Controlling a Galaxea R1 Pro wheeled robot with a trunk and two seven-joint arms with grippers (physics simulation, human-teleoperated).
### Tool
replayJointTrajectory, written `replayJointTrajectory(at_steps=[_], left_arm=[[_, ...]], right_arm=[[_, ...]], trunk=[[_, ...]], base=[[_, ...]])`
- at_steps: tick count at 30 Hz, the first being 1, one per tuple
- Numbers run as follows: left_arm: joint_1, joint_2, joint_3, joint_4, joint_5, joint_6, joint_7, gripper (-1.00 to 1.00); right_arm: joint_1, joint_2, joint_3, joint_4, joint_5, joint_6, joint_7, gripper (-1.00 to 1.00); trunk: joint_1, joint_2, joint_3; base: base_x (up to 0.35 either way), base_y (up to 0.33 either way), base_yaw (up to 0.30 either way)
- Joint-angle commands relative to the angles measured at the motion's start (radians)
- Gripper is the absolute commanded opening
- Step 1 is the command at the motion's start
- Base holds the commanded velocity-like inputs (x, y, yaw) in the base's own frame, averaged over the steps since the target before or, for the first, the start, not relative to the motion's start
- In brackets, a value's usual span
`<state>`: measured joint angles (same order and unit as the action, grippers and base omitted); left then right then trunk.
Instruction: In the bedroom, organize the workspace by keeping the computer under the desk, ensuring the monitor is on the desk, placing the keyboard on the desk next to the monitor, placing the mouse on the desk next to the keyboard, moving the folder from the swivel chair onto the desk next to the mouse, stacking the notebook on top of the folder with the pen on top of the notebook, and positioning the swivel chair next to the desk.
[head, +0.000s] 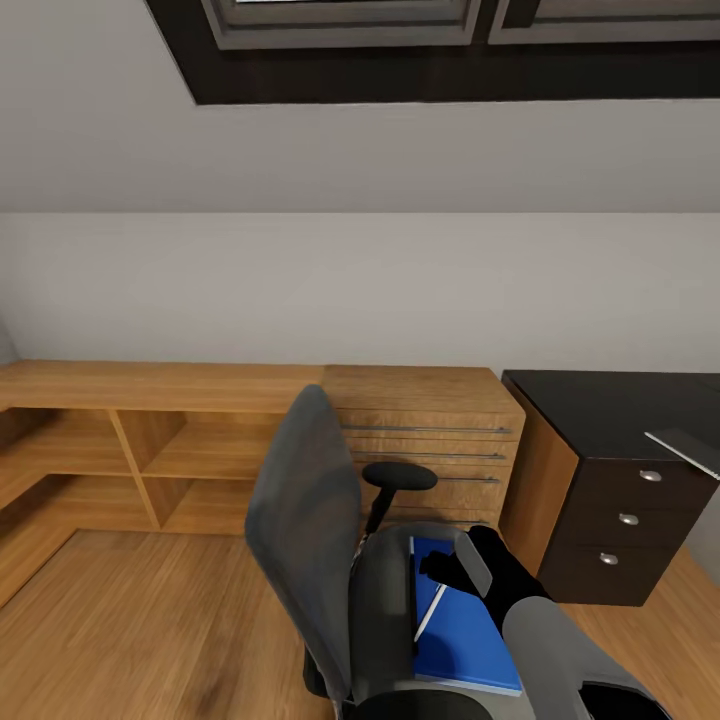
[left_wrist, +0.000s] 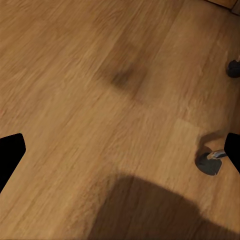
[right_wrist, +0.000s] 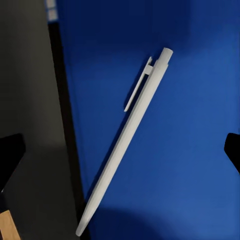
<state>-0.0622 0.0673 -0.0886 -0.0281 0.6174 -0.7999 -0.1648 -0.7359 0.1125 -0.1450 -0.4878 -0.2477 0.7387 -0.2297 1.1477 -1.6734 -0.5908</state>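
A home study corner under a sloped ceiling with a skylight (head: 350, 25): wood plank floor (head: 150, 620), low wooden shelving (head: 150, 440), a grey swivel chair (head: 310, 540) and a black counter (head: 600, 405) with knobbed drawers (head: 625, 520).

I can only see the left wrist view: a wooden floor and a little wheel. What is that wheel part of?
Observer: The wheel belongs to a grey chair standing in front of wooden shelving.
Operator: Is anything on the chair?
Observer: A blue folder lies on the seat, with a white pen on it.
Operator: What's the other arm doing?
Observer: The right end effector hovers open just above the pen.
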Motion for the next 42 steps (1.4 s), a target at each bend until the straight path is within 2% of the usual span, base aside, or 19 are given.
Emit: replayJointTrajectory(at_steps=[1, 9, 33, 36, 42], left_arm=[[-0.001, 0.000, -0.008, 0.001, 0.011, -0.002, -0.004, 1.00], [-0.001, 0.000, -0.008, 0.001, 0.011, -0.002, -0.004, 1.00], [-0.001, 0.000, -0.008, 0.001, 0.012, -0.002, -0.004, 1.00], [-0.001, 0.000, -0.008, 0.001, 0.012, -0.002, -0.004, 1.00], [-0.001, -0.008, -0.008, 0.002, 0.013, -0.004, -0.005, 1.00]], right_arm=[[0.000, 0.000, -0.004, -0.002, -0.010, 0.002, -0.009, 1.00], [0.000, 0.000, -0.005, -0.002, -0.010, 0.002, -0.010, 1.00], [0.000, -0.001, -0.005, -0.002, -0.009, -0.034, -0.010, 1.00], [0.000, -0.001, -0.005, -0.002, -0.009, -0.034, -0.010, 1.00], [0.000, -0.035, -0.014, 0.000, -0.013, -0.036, -0.011, 1.00]], trunk=[[0.000, -0.001, -0.001], [0.000, -0.001, -0.001], [0.092, -0.169, -0.076], [0.092, -0.169, -0.076], [0.092, -0.169, -0.076]], base=[[0.000, 0.000, 0.000], [0.000, 0.000, 0.000], [0.000, 0.000, 0.000], [0.000, 0.000, 0.000], [0.000, 0.000, 0.000]])
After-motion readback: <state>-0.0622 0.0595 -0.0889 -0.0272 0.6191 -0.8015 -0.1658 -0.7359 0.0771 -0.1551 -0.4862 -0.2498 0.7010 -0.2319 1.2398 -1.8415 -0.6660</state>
